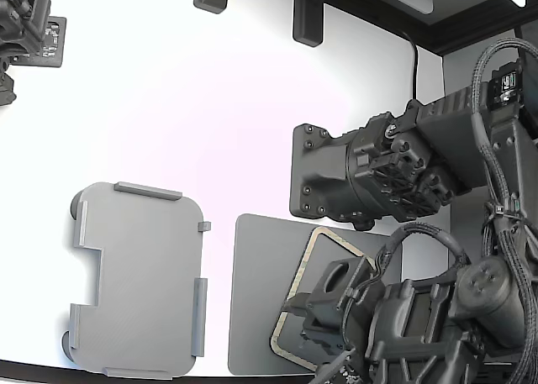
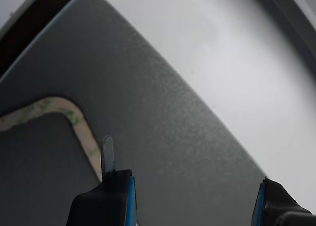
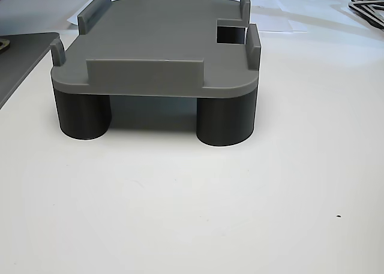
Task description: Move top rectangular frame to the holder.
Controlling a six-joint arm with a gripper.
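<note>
The top rectangular frame (image 1: pixel 313 243), tan-beige with green mottling, lies flat on a dark grey mat (image 1: pixel 256 296) at the exterior view's lower right; my arm hides much of it. One rounded corner of it shows in the wrist view (image 2: pixel 59 103). My gripper (image 1: pixel 326 338) hangs low over the frame's near end. In the wrist view my gripper (image 2: pixel 190 208) is open and empty, jaws wide apart. One finger (image 2: pixel 106 196) carries a thin blade right at the frame's strip. The light grey holder (image 1: pixel 139 279) stands empty at the exterior view's left, apart from the mat.
A second black arm (image 1: pixel 370 174) hangs above the mat's far side. The other view shows the holder (image 3: pixel 156 52) raised on dark round legs (image 3: pixel 225 121), with the mat's edge (image 3: pixel 21 55) beside it. The white table's dark front edge (image 1: pixel 34 371) runs close by.
</note>
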